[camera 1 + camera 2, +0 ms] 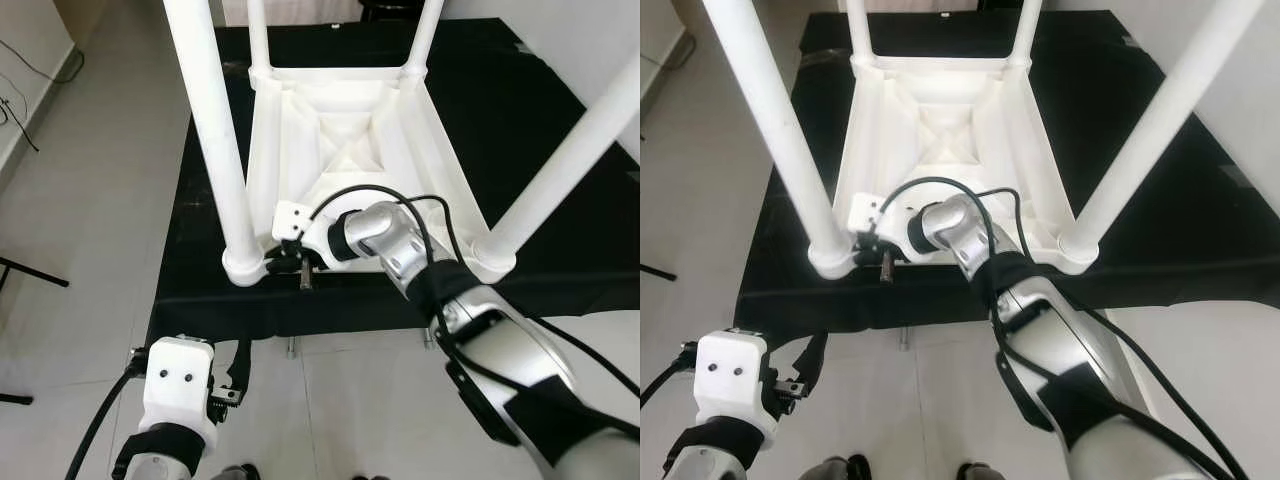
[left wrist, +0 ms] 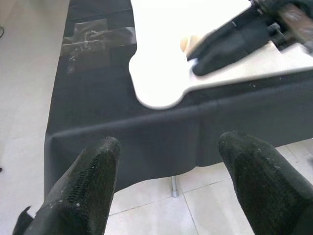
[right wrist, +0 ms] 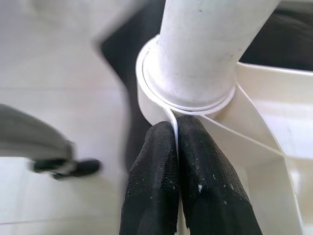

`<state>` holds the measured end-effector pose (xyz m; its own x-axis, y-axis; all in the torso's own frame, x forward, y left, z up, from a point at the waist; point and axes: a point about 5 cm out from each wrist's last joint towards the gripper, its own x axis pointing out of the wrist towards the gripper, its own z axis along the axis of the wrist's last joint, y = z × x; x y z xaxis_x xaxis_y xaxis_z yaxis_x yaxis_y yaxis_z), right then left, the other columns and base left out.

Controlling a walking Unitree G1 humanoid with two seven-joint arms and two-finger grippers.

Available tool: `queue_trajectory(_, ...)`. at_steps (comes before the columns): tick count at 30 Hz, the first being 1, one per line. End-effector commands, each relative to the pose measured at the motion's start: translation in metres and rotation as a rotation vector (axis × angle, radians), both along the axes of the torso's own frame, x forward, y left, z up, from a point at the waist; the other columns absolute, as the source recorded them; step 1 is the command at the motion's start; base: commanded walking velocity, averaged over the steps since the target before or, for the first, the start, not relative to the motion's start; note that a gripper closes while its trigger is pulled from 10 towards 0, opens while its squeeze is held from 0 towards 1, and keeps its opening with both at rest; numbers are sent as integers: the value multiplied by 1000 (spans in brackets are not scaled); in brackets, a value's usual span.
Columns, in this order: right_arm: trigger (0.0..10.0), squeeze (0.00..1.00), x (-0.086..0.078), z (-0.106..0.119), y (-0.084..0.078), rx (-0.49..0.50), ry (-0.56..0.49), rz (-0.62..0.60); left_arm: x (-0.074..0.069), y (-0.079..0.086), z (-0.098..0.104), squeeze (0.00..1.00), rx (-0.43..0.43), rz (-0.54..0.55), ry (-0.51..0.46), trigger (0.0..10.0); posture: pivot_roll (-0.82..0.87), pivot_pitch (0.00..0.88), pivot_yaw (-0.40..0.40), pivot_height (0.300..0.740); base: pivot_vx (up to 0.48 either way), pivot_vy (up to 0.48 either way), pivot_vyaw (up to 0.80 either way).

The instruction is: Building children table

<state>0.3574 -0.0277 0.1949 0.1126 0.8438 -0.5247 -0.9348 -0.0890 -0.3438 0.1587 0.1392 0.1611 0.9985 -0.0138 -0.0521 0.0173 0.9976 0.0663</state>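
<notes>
Two black fingers of the right gripper (image 3: 177,142) are pinched tight on a thin plastic rib of the upturned white table (image 1: 345,140), right beside the socket of its near-left leg (image 1: 215,130). It looks rigid and light, a smooth hollow moulding, so the rib or rim is a safer hold than the slick round legs (those would probably slip). All four legs seem seated, though the far ones run out of frame. The table rests top-down on a black cloth (image 1: 500,110). Short of the table's near edge, the left gripper (image 2: 166,166) hovers spread wide, holding nothing.
</notes>
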Motion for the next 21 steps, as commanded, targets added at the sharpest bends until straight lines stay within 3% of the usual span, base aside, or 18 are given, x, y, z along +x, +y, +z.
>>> queue_trajectory(1,0,0,-13,1,18,41,1,118,-1,1,-4,0,-1,11,24,10000,115,199,-61,740,0,0,0)
queue_trajectory(14,0,0,-28,10,39,176,-80,214,-1,3,-4,0,2,12,27,10000,123,195,-57,740,0,0,0)
queue_trajectory(17,0,0,-26,13,42,170,-172,198,-1,3,-4,0,3,15,26,10000,123,195,-57,740,0,0,0)
queue_trajectory(18,0,0,-21,15,44,133,-275,170,-1,3,-4,0,4,16,26,10000,131,200,-58,740,0,0,0)
queue_trajectory(21,0,0,-15,19,45,103,-352,141,-2,3,-3,0,4,17,26,10000,134,205,-58,740,0,0,0)
